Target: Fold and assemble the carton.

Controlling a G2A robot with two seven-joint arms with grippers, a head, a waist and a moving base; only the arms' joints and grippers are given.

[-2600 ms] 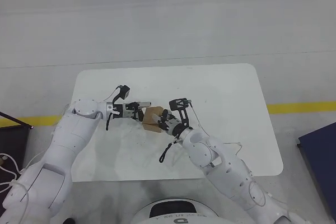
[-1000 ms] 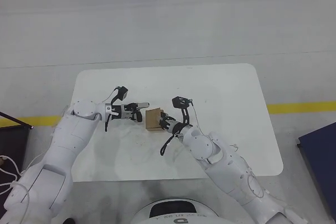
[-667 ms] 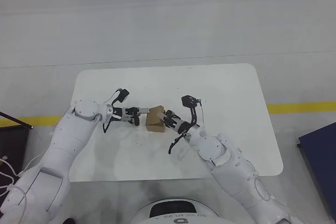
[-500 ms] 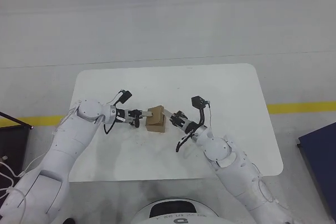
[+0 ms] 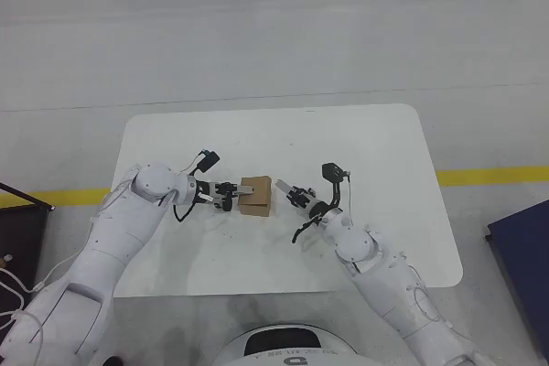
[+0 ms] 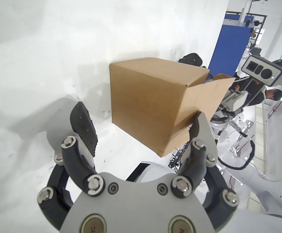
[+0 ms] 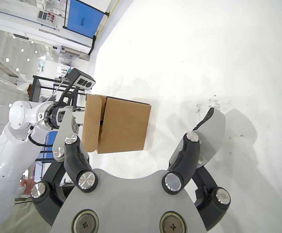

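Right hand (image 5: 296, 194) withdrawn, released, left hand (image 5: 232, 191) spread beside boxy brown cardboard carton (image 5: 256, 197), flap ajar

Left arm (image 5: 133, 224) runs up from the lower left of the top view, elbow bent; left gripper (image 5: 240, 192) sits just left of centre, pointing right, fingers spread wide. Right arm (image 5: 384, 274) rises from the lower right; right gripper (image 5: 294, 194) faces left, fingers also spread.

Brown carton (image 5: 256, 195) upright mid-table, boxed, 1 side flap (image 6: 207, 98) ajar.
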